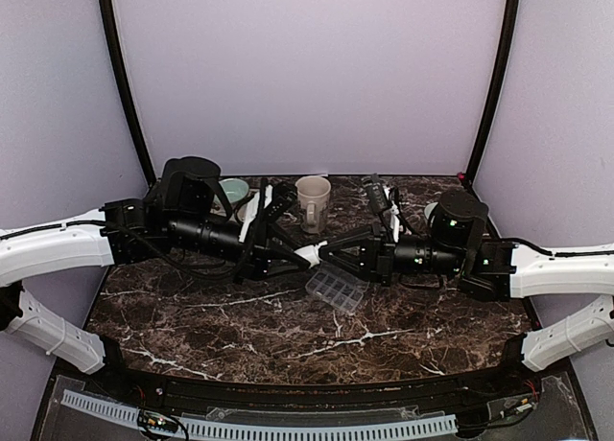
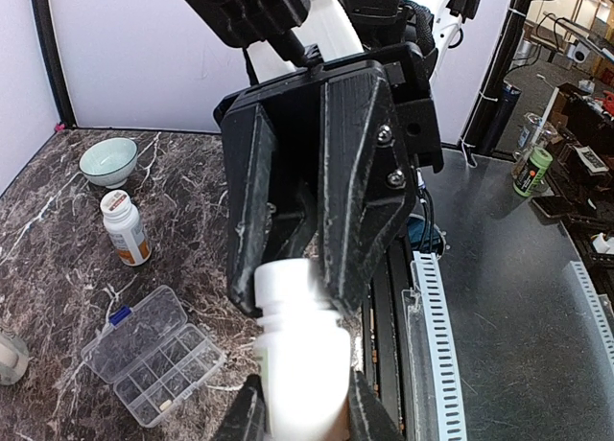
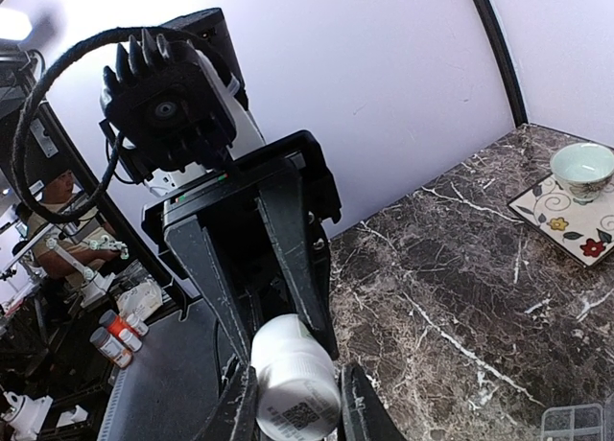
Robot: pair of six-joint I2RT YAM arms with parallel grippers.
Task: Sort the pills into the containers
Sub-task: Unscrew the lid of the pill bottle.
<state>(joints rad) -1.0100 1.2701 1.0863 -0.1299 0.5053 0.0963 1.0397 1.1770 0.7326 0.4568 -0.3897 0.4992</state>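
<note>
Both grippers meet over the middle of the table on one white pill bottle (image 1: 309, 254). My left gripper (image 2: 307, 417) is shut on the bottle's body (image 2: 302, 364). My right gripper (image 3: 293, 417) is shut on its capped end (image 3: 293, 383), which carries a printed code. The bottle hangs in the air, level between the two. Just below it on the marble lies the clear container tray (image 1: 336, 290) with its lid folded open (image 2: 153, 355). One small pale pill shows in a compartment (image 2: 165, 404). No other loose pills show.
A cream mug (image 1: 313, 201) stands behind the grippers. A pale green bowl (image 1: 233, 190) sits at the back left. Another bowl (image 3: 582, 168) rests on the bare marble. A second pill bottle (image 2: 125, 227) with an orange label stands near the tray.
</note>
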